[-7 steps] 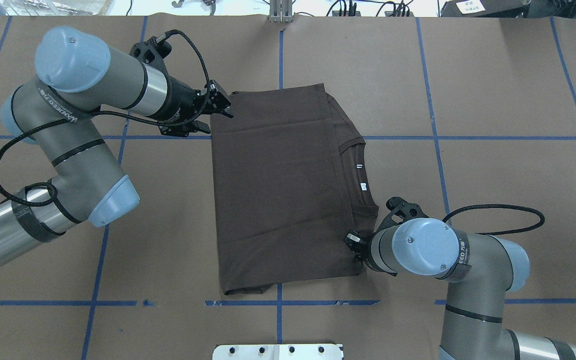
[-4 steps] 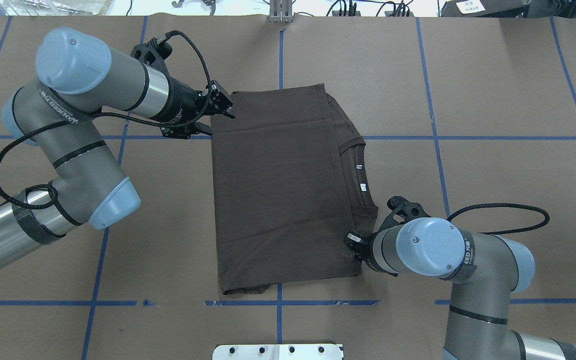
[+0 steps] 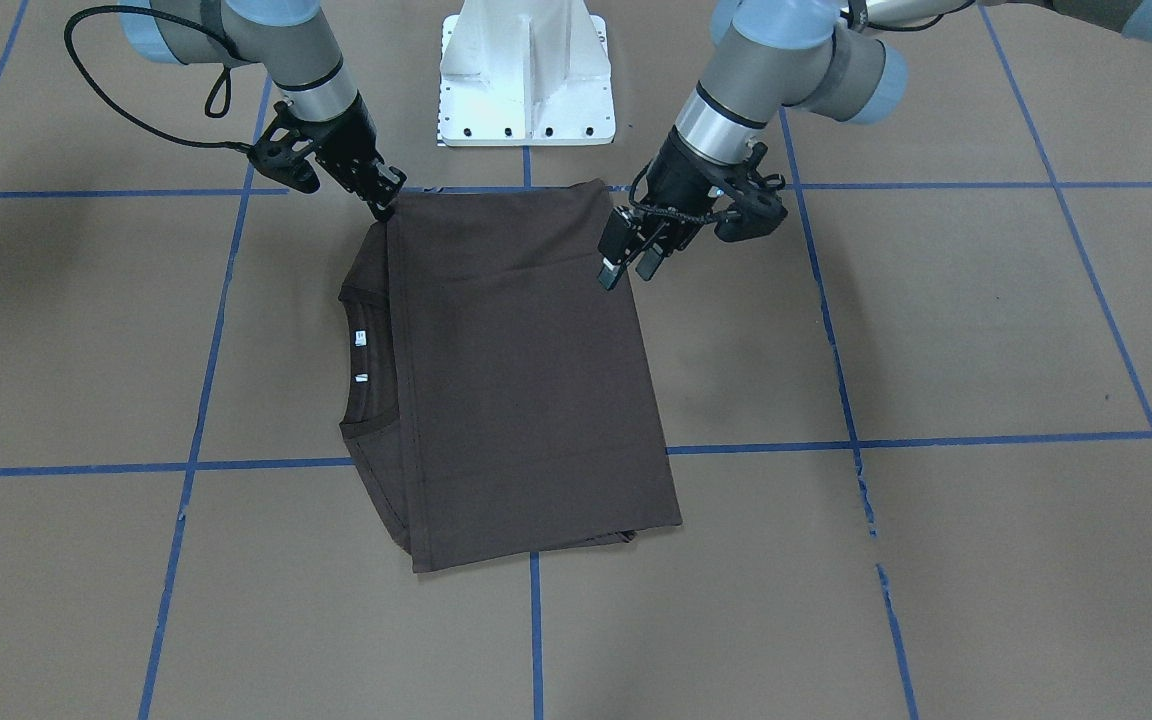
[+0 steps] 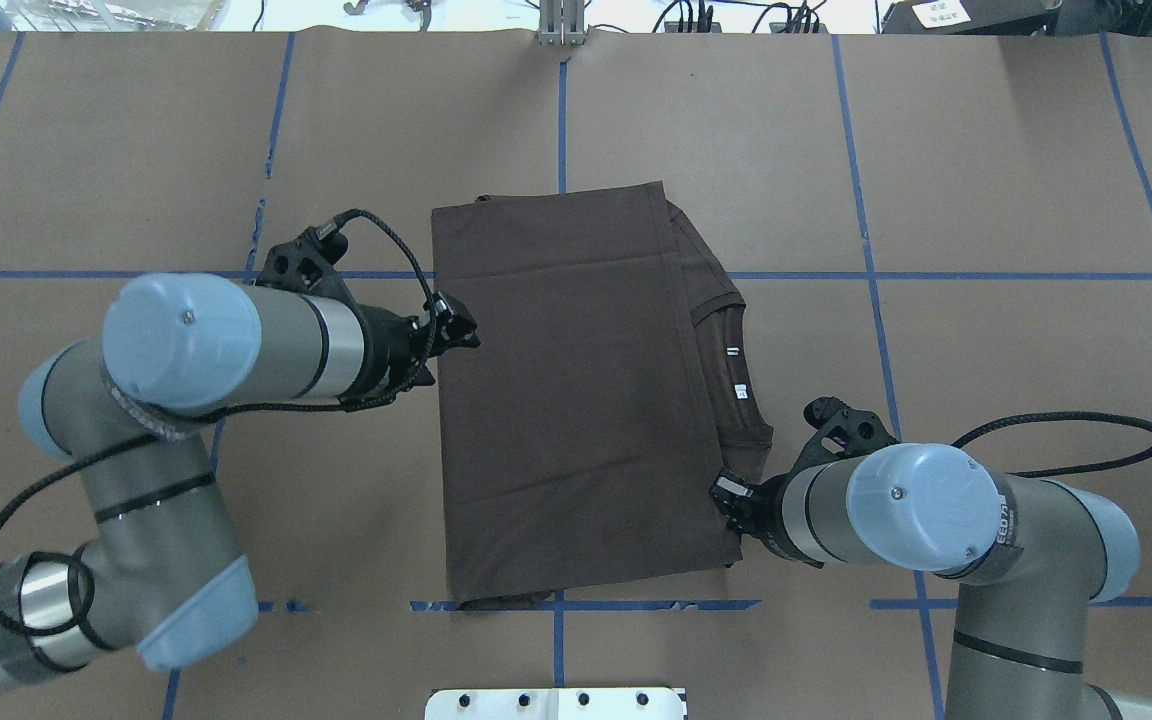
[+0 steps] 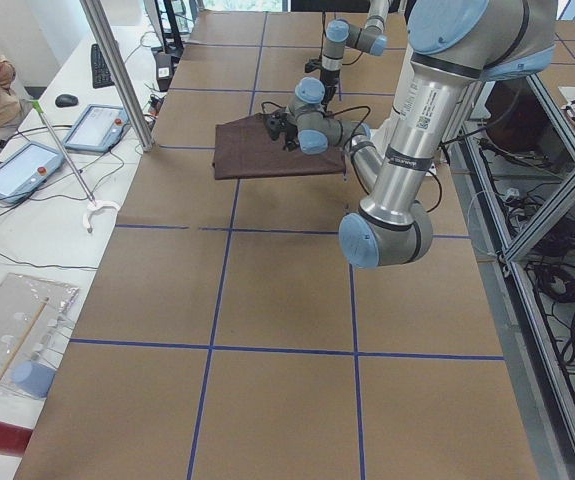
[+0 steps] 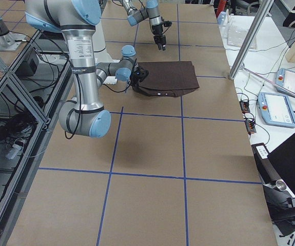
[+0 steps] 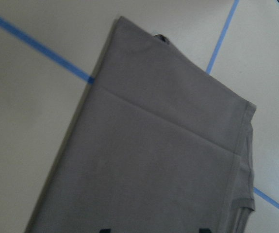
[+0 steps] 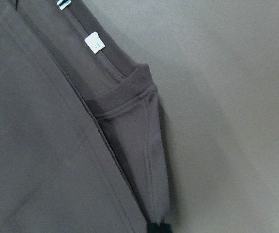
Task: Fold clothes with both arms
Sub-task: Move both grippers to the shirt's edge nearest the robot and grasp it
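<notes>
The dark brown T-shirt (image 4: 576,400) lies folded into a rectangle mid-table, its collar and white neck tags (image 4: 737,364) showing at its right side. It also shows in the front view (image 3: 526,380). My left gripper (image 4: 466,330) hovers over the shirt's left edge with its jaws apart and empty; in the front view (image 3: 628,266) both fingers point down. My right gripper (image 4: 731,500) is at the shirt's near right corner and shut on the cloth. In the right wrist view the folded shoulder (image 8: 139,145) runs down into the fingertips.
The white pedestal base (image 3: 526,80) stands just behind the shirt on the robot's side. Blue tape lines (image 4: 1026,275) grid the brown table cover. A metal pole (image 5: 117,70) and tablets (image 5: 27,165) stand at the operators' side.
My left gripper has left the shirt's far left corner and moved toward the robot along the left edge. My right arm and the shirt have shifted slightly right.
</notes>
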